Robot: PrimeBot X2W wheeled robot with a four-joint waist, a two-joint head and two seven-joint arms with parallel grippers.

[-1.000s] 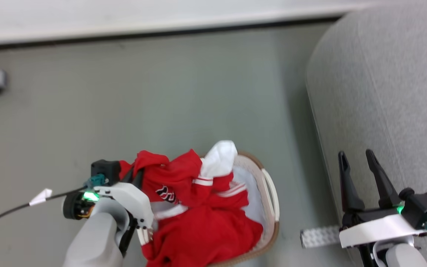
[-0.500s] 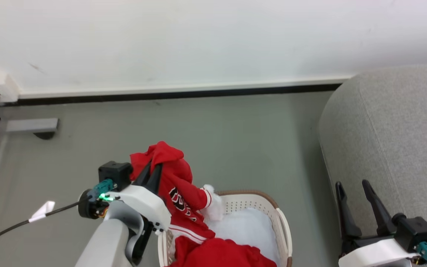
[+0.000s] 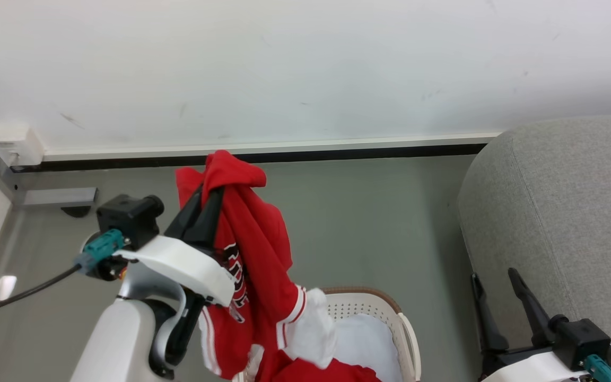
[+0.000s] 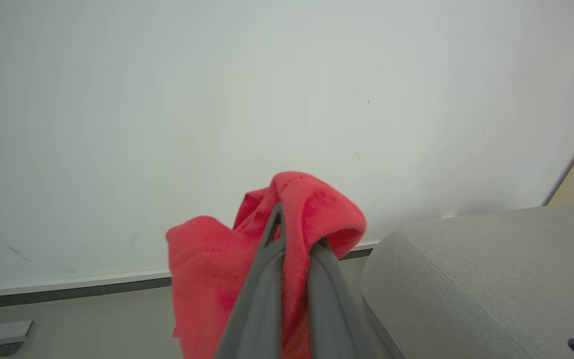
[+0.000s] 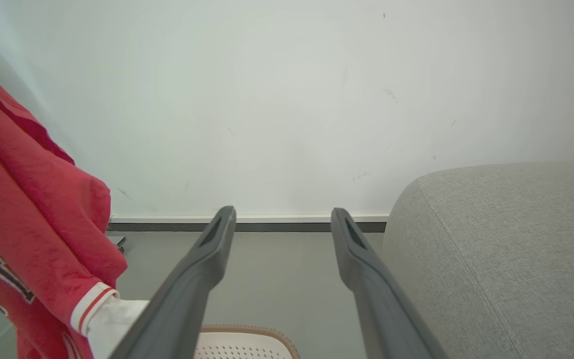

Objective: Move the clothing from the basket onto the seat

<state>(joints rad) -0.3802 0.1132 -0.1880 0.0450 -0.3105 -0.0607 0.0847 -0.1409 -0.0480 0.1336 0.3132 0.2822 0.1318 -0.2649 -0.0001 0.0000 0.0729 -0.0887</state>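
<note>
My left gripper (image 3: 206,187) is shut on a fold of the red clothing (image 3: 255,249), lifted high above the basket (image 3: 385,307). The garment hangs down from the fingers, its lettering and white-striped cuff dangling over the basket's left side. In the left wrist view the red clothing (image 4: 227,269) bunches over my shut left gripper (image 4: 294,227). More red cloth lies at the basket's near edge beside pale white padding (image 3: 361,342). The grey seat (image 3: 560,212) stands to the right. My right gripper (image 3: 494,278) is open beside it, nothing between its fingers (image 5: 215,242); the clothing (image 5: 33,219) hangs at its left.
A white wall (image 3: 305,69) with a dark skirting strip runs across the back. A grey bracket (image 3: 59,197) and a white box (image 3: 16,146) sit at the far left by the floor. Grey floor lies between the basket and the seat.
My left gripper has risen with the red garment, pulling it up out of the basket. The camera has tilted up, bringing the wall into view. The right gripper stayed open.
</note>
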